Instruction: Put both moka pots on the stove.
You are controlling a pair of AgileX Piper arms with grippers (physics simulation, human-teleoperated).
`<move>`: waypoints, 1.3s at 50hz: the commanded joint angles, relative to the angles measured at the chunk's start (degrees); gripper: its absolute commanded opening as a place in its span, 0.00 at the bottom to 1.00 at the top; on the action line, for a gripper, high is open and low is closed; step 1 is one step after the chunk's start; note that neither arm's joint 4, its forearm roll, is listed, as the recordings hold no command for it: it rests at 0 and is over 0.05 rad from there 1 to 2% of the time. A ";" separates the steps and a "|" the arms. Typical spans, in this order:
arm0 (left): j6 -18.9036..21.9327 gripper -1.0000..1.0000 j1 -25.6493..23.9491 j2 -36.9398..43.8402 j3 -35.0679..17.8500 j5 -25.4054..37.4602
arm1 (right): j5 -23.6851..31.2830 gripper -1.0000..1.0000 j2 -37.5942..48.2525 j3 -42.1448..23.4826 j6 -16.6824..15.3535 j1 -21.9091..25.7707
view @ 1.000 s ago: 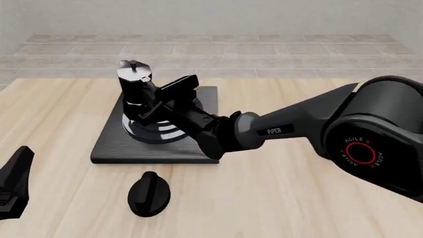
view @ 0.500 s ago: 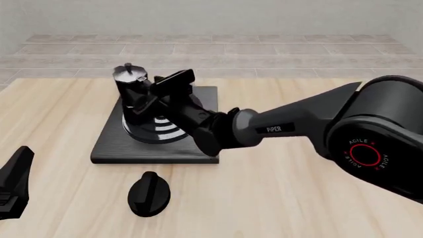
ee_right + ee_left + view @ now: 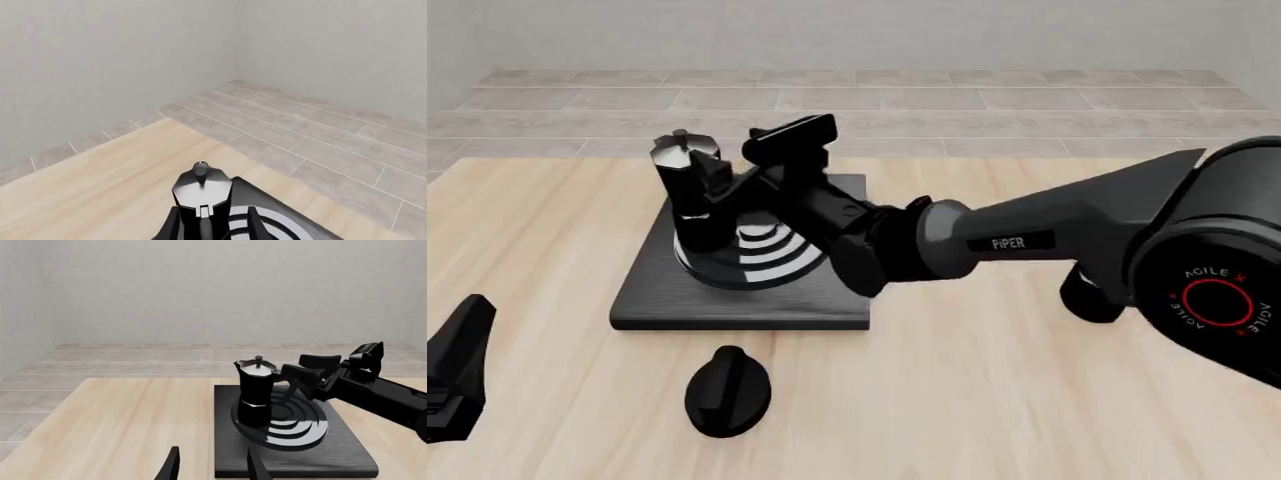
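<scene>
One moka pot [image 3: 687,195], black with a silvery lid, stands upright on the left part of the stove [image 3: 747,300], over its rings. The other moka pot shows partly below the right arm, on the right of the table. My right gripper [image 3: 742,165] reaches in from the right, open, its fingers straddling the pot's side handle. In the right wrist view the pot [image 3: 201,192] sits between the spread fingertips of the right gripper [image 3: 213,227]. My left gripper [image 3: 213,467] is open and empty, low at the near left of the table, and looks toward the pot [image 3: 256,390] and the stove [image 3: 347,455].
A separate black oval knob [image 3: 727,390] lies on the wooden table in front of the stove. The right arm's thick links [image 3: 1054,240] span the table's right half. Tiled floor and a grey wall lie beyond the far edge.
The pot went from tilted in the right gripper to upright on the stove's rings. The right gripper has risen a little and swung so its upper finger sits higher. The left gripper stayed put.
</scene>
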 commanded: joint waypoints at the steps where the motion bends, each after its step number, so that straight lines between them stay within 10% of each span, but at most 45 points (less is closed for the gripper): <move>1: 0.00 1.00 0.00 0.00 0.00 0.00 | -0.82 1.00 -3.87 2.69 0.27 -0.72; 31: 0.00 1.00 0.00 0.00 0.00 0.00 | -11.01 1.00 -21.14 21.07 -6.87 -8.06; 65: 0.00 1.00 0.00 0.00 0.00 0.00 | -8.40 1.00 -42.09 39.43 -4.26 -11.60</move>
